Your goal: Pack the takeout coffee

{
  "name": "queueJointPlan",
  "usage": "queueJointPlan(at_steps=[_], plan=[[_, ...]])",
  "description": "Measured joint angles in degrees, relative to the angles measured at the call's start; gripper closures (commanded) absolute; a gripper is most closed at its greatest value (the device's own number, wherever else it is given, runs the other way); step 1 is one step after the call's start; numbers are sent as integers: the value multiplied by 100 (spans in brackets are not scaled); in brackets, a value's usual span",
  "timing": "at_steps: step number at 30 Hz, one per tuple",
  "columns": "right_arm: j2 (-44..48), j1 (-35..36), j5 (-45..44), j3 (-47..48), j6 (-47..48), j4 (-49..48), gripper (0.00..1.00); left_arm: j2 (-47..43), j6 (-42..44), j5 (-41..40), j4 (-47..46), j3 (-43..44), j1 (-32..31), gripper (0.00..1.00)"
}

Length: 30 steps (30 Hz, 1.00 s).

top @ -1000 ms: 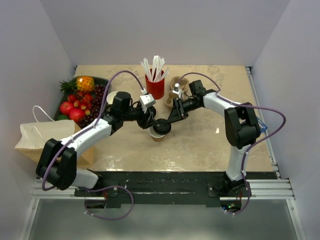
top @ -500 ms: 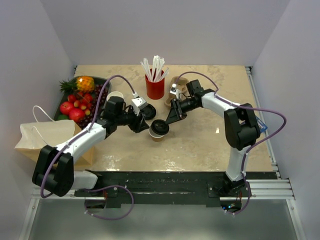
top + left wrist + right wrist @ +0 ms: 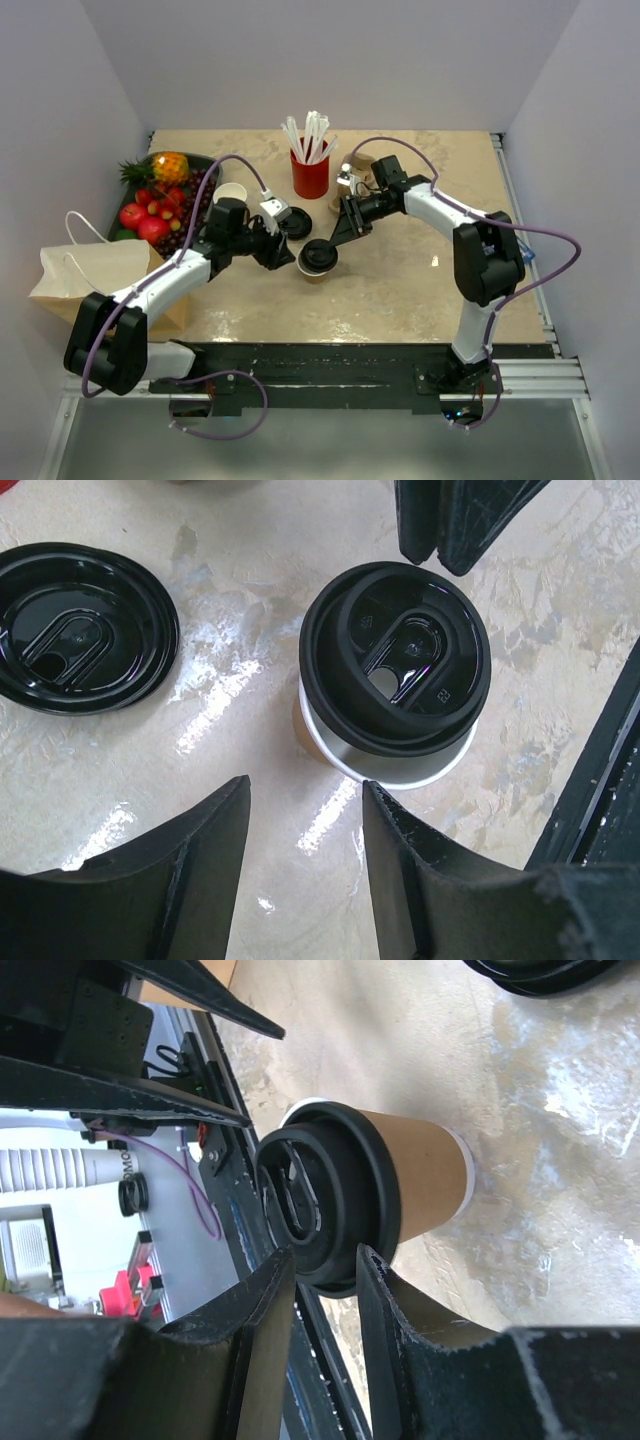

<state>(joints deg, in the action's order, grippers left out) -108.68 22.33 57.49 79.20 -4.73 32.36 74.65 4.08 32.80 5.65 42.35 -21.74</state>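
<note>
Centrally, the lidded takeout coffee [image 3: 318, 260] stands upright on the marble table [image 3: 420, 290]. The left gripper [image 3: 283, 255], released, sits at its nine o'clock. The right gripper [image 3: 338, 238], narrowly parted and empty, sits at one o'clock.

The takeout coffee [image 3: 318, 258], a short tan paper cup with black lid, stands upright mid-tabletop [image 3: 420, 290].

The coffee [image 3: 318, 260] has a tan kraft body, a white rim and a glossy black lid. A loose lid [image 3: 294, 224] is black too. The straw cup [image 3: 310, 178] is red and its straws [image 3: 310, 135] white. The desk [image 3: 400, 290] is beige, marbled. The bag [image 3: 95, 275] is tan. The apples [image 3: 135, 215] are red, the grapes [image 3: 190, 200] dark and the pineapple [image 3: 170, 165] orange-yellow. The left end effector [image 3: 305, 785] and the right end effector [image 3: 325, 1253] are black.
</note>
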Motion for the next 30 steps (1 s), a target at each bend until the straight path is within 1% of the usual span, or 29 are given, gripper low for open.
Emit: queueJointPlan(at_steps=[22,30], plan=[[11,348,-138,205,72,92,65,-9,-59,-2,4,-101,83,47],[11,369,-155,330,146,170,64,-9,-70,55,7,-101,122,47]])
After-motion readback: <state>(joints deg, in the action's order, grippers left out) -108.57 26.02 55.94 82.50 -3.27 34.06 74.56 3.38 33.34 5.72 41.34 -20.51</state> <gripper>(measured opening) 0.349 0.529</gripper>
